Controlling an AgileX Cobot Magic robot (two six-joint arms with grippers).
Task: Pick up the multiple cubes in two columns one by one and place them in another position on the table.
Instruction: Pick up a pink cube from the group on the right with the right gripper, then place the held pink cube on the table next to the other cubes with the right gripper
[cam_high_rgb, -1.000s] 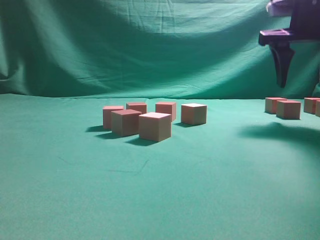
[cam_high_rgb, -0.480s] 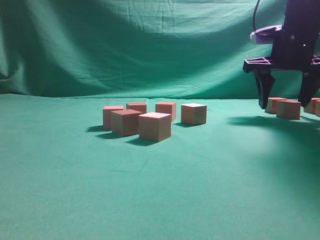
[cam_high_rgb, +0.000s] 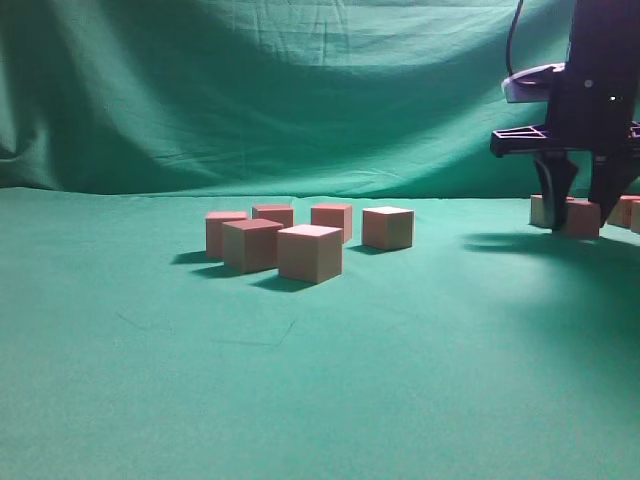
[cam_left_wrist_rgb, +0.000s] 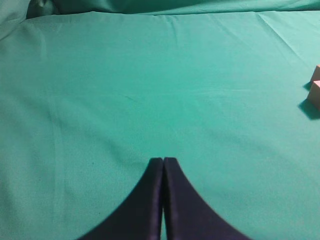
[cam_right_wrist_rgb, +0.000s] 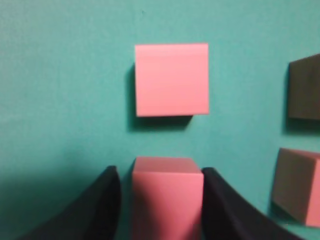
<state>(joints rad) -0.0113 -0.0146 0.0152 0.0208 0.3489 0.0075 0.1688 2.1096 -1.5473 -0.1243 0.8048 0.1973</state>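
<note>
The right hand (cam_right_wrist_rgb: 160, 200) straddles one block (cam_right_wrist_rgb: 167, 197) on the worktop (cam_high_rgb: 300, 400), its fingers close beside it; whether they grip is unclear. A skewed squeeze could twist it or nudge the neighbouring block (cam_right_wrist_rgb: 171, 79). The left hand (cam_left_wrist_rgb: 163, 165) is closed, empty. Creased green cloth covers the worktop; six blocks (cam_high_rgb: 310, 252) sit mid-table.

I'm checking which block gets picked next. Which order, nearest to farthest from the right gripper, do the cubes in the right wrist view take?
1. Cube between the fingers of the right gripper.
2. Pink-topped cube, just ahead.
3. Lower right cube and dark upper right cube: off to the side, the lower right one nearer.
</note>
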